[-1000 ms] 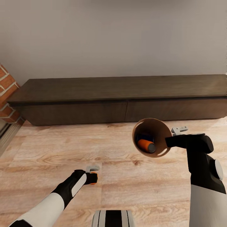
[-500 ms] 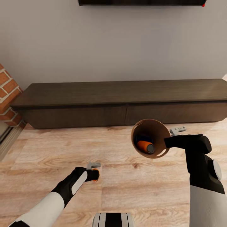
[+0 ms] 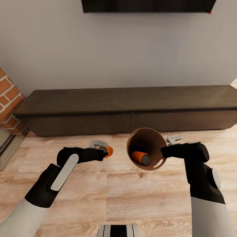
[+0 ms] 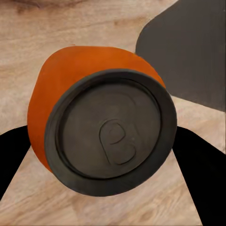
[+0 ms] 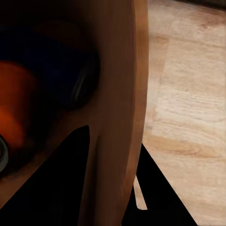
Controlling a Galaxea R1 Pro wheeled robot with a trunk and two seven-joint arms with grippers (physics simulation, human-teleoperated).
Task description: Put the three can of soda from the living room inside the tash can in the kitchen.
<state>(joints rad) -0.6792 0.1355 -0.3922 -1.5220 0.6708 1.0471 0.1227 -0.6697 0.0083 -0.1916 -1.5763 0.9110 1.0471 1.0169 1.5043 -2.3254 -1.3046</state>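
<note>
L gripper (image 3: 104, 150) clamps third orange metal-topped soda can (image 3: 109, 151), just left of round copper-lined trash bin (image 3: 154, 140). R gripper (image 3: 169, 148) pinches bin rim. Orange (image 3: 141, 157) + blue cans (image 3: 140, 147) already inside; one left to drop.

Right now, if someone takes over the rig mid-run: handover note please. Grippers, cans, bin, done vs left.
Left gripper: shut on an orange soda can, held above the wood floor, just left of the bin's mouth.
Right gripper: shut on the trash can's rim, holding the trash can in the air, tilted with its opening toward the left arm.
Inside the bin: a second orange can and a dark blue can.
Done: two cans binned.
Left: drop in the third can, then probably carry the bin to the kitchen.
</note>
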